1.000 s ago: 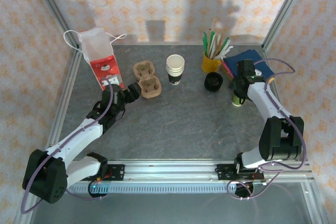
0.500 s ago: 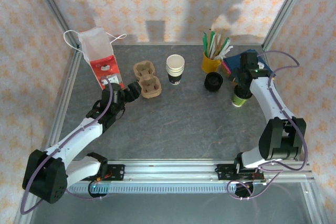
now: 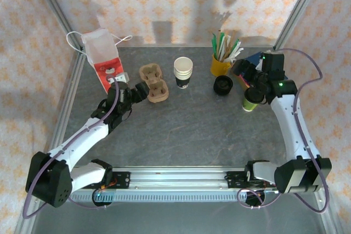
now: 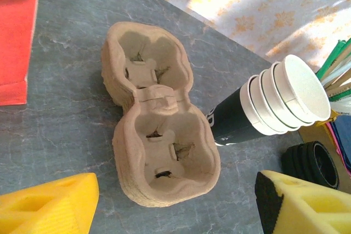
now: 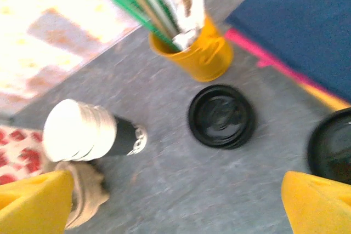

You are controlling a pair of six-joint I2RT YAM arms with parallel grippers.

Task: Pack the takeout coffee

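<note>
1. Left gripper (image 3: 139, 92) sits at the near end of the cardboard cup carrier (image 3: 153, 83), on the left half of the table (image 3: 192, 130). Fingers are spread, nothing pinched.
2. In the left wrist view the carrier (image 4: 159, 135) lies between the yellow fingers (image 4: 49, 201) with a gap on both sides. Both cup holes are empty.
3. Right gripper (image 3: 253, 82) is up over the right side of the table, fingers spread wide, holding nothing. Its wrist view has yellow fingertips (image 5: 33, 201) in the bottom corners.
4. The coffee cup (image 3: 250, 101) stands upright near the right edge, just on the near side of the right gripper and free of it. It is not in the carrier.
5. A stack of paper cups (image 3: 183, 72) stands mid-table toward the far edge, right of the carrier.
6. Black lids (image 3: 223, 85) sit between the stack and the coffee cup.
7. A yellow mug (image 3: 220, 65) of sticks stands beyond the lids, and a red and white bag (image 3: 104, 61) is in the far left corner.
</note>
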